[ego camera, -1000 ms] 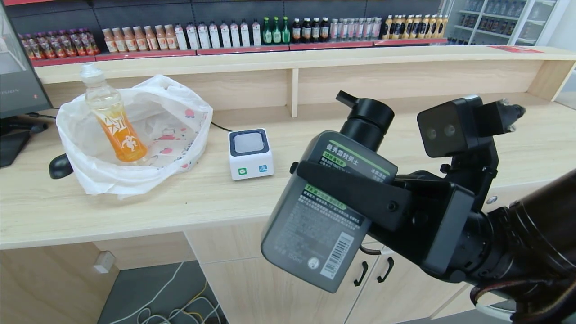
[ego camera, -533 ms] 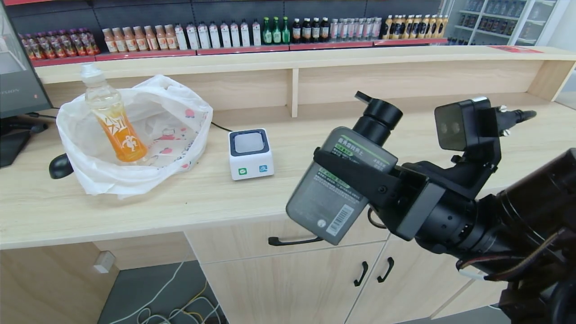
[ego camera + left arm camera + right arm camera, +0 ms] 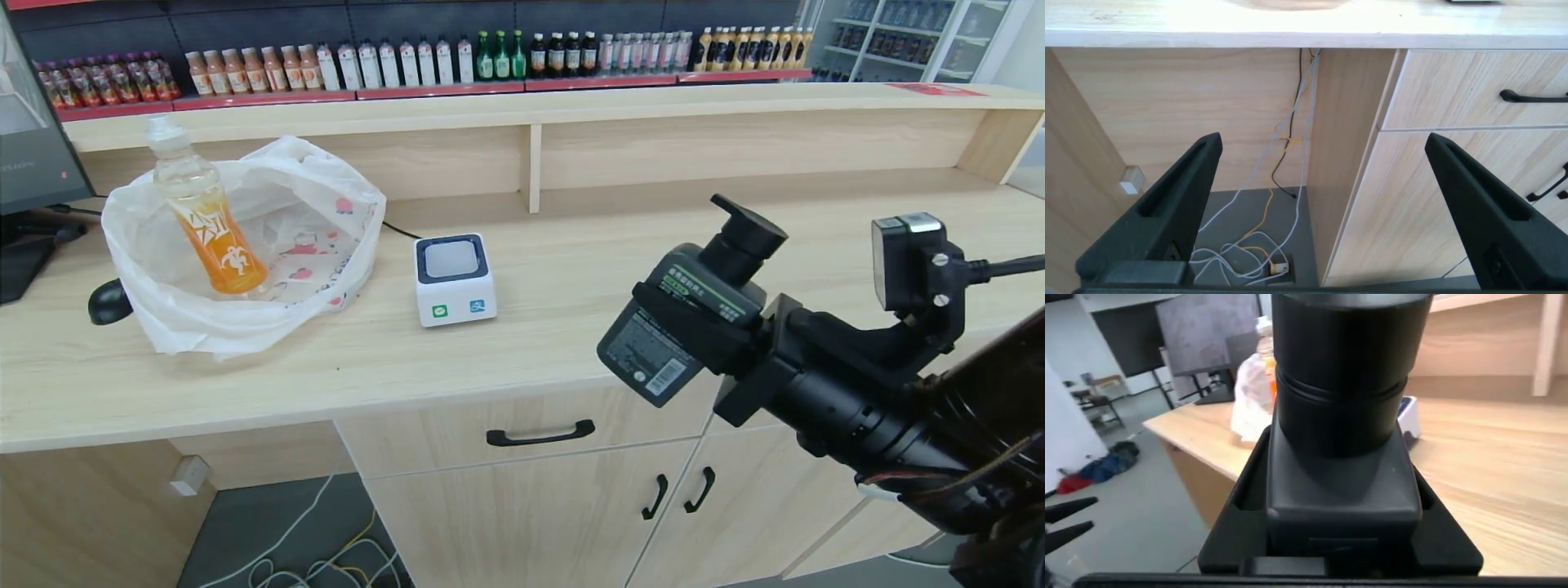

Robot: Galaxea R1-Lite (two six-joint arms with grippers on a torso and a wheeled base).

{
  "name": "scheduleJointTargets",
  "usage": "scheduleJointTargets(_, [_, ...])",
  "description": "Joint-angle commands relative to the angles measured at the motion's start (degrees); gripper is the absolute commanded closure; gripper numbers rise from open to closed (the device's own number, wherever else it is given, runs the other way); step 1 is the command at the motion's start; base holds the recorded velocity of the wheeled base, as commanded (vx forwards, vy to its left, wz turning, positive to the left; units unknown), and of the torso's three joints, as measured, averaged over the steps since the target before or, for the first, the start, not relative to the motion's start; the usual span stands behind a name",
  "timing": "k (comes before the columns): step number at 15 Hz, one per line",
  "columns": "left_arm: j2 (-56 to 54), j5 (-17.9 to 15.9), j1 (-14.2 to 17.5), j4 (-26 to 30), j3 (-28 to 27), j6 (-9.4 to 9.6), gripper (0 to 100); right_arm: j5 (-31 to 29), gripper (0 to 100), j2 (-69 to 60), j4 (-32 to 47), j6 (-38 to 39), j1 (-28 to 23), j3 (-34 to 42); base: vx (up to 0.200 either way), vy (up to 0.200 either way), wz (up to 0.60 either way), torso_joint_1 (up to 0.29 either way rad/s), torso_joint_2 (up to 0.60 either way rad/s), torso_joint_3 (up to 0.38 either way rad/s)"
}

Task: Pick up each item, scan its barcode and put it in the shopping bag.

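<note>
Head view: drink bottle is bagged; pump bottle, apparently unscanned, is clamped by right gripper at scanner's 3 o'clock; left gripper is spread wide.

I've got the dark grey pump bottle clamped across its middle in my right end effector. It is tilted, with the black pump top up and away from me and the white barcode label on the lower corner facing me. Its base hangs over the front edge of the tabletop. Well apart to the end effector's left, the white scanner sits with its window up. Farther left still, the white shopping bag lies open, with an orange drink bottle leaning inside.
</note>
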Motion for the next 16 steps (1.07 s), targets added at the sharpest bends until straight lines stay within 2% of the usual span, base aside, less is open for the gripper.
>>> scheduleJointTargets(1, [0.0,0.0,0.0,0.1,0.0,0.02,0,-2.5,100,-1.7,-0.1,-1.8,-0.8,1.3,0.0,0.0,0.0,0.0,0.0,0.0])
scheduleJointTargets(2, [0.0,0.0,0.0,0.1,0.0,0.02,0,-8.4,100,-1.7,-0.1,-5.8,-3.7,0.9,0.0,0.0,0.0,0.0,0.0,0.0])
scheduleJointTargets(4, [0.0,0.0,0.0,0.1,0.0,0.02,0,-13.9,100,-2.3,0.2,-8.6,-7.8,0.1,0.0,0.0,0.0,0.0,0.0,0.0])
scheduleJointTargets(6, [0.0,0.0,0.0,0.0,0.0,-0.07,0,-14.3,100,-2.2,0.7,-10.3,-10.5,-2.3,0.0,0.0,0.0,0.0,0.0,0.0])
scheduleJointTargets(9, [0.0,0.0,0.0,0.0,0.0,-0.24,0,-15.2,100,-1.0,0.7,-10.8,-11.7,-3.6,0.0,0.2,0.0,-0.001,0.0,0.001])
scheduleJointTargets(12, [0.0,0.0,0.0,0.0,0.0,-0.16,0,-22.9,100,-0.9,0.0,-10.5,-11.5,-1.8,0.0,0.2,0.0,0.004,0.0,-0.001])
scheduleJointTargets(16, [0.0,0.0,0.0,0.1,0.0,-0.24,0,-23.7,100,-1.1,-0.1,-9.2,-11.3,-1.1,0.0,0.2,0.0,0.002,0.0,0.001])
